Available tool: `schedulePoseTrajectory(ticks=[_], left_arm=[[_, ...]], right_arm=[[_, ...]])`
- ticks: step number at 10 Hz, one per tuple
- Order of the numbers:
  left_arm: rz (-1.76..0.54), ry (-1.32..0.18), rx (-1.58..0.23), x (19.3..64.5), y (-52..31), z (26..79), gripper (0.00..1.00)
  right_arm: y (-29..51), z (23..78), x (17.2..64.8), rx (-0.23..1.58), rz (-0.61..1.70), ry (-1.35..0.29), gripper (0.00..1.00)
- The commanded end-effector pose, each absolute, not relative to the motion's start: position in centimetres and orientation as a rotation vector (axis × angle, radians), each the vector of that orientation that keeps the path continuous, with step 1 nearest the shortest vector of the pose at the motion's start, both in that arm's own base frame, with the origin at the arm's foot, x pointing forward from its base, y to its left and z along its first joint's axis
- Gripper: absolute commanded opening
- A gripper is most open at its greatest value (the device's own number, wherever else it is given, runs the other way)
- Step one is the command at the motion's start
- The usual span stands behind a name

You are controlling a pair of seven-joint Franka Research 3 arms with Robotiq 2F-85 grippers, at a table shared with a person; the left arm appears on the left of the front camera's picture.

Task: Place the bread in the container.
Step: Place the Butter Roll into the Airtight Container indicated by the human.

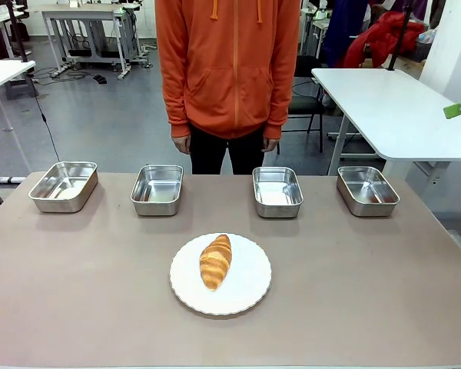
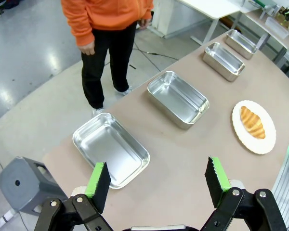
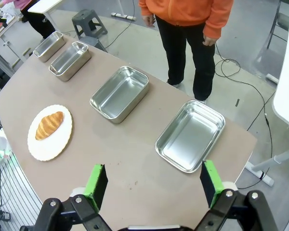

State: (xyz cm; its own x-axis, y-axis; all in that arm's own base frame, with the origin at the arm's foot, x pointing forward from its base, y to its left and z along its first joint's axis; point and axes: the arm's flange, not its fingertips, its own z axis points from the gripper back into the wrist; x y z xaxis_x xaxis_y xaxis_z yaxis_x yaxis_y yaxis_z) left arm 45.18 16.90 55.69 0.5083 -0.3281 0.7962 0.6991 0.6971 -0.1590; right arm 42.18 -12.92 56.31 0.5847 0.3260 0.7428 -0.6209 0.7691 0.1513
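You have the bread on a white plate on the tabletop, four steel pans behind it. Your left end effector and right end effector both stand apart, empty.

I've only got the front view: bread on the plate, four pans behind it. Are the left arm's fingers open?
Observer: Yes, the left gripper is open, nothing between its fingers.
Operator: And the right one?
Observer: The right gripper is open and empty too.
Operator: Where is the left one?
Observer: Up above the table's left end, nearest the leftmost pan.
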Motion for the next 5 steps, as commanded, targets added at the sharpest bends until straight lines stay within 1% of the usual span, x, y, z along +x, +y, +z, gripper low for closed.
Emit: schedulePoseTrajectory(ticks=[1, 5], left_arm=[[-0.657, -0.838, -0.51, 45.05, 16.86, 55.89, 1.0], [-0.657, -0.838, -0.51, 45.05, 16.86, 55.89, 1.0]], right_arm=[[-13.0, 56.24, 42.3, 0.435, 0.582, -0.782, 1.0], [-13.0, 56.24, 42.3, 0.435, 0.582, -0.782, 1.0]])
